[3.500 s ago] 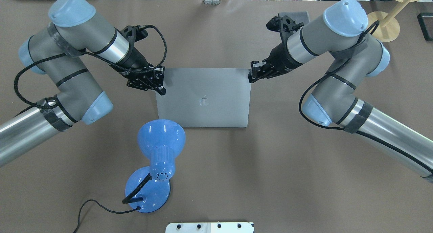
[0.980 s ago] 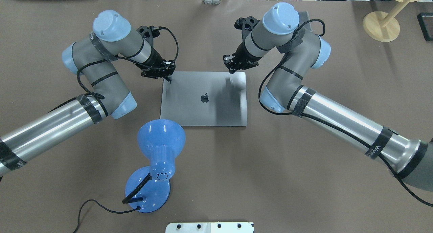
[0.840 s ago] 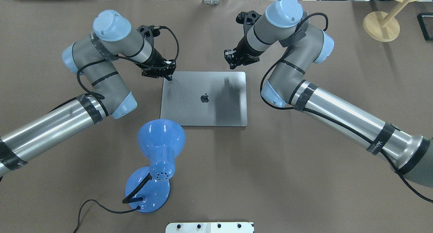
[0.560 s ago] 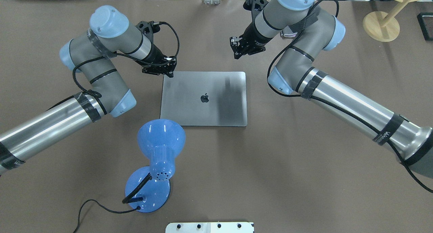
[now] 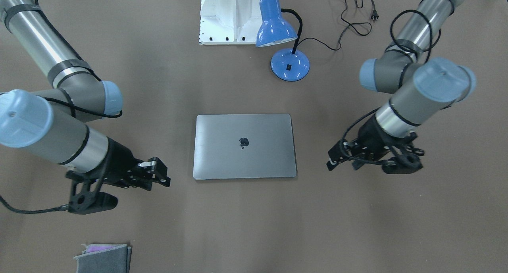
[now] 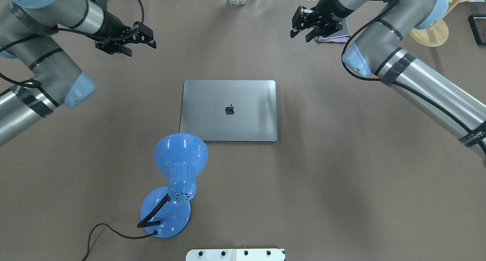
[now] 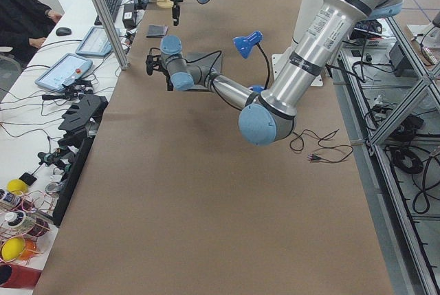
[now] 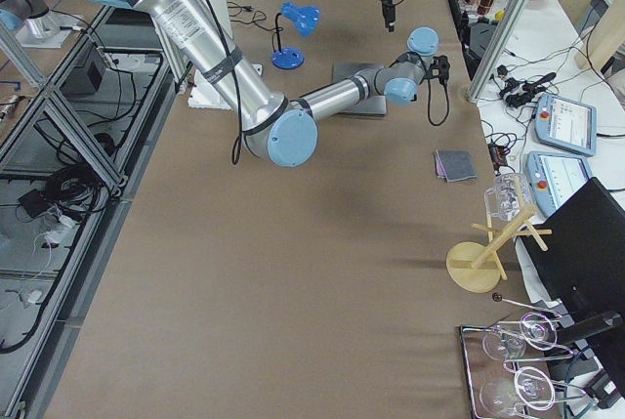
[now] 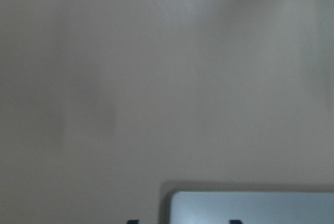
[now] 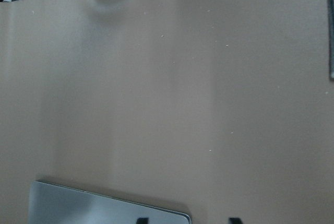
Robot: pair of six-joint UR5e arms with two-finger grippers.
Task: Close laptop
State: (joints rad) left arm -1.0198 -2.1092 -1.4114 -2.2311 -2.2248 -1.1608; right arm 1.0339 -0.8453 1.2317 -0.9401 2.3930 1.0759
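The space-grey laptop [image 6: 229, 110] lies closed and flat on the brown table, its lid with the dark apple logo facing up. It also shows in the front view [image 5: 244, 146]. My left gripper [image 6: 152, 36] is open and empty, raised beyond the laptop's far left corner and apart from it. My right gripper [image 6: 298, 27] is open and empty, raised beyond the far right corner. One corner of the lid shows at the bottom of the left wrist view [image 9: 250, 208] and of the right wrist view [image 10: 104, 205], with the fingertips apart.
A blue desk lamp [image 6: 176, 177] stands by the laptop's near left corner, its cord trailing toward the robot. A small grey folded cloth [image 5: 103, 259] lies near the far edge under my right arm. A wooden stand [image 6: 427, 29] is at the far right.
The lid has come down flat. Both grippers have left the laptop's far edge, risen and moved outward toward the table's far side.
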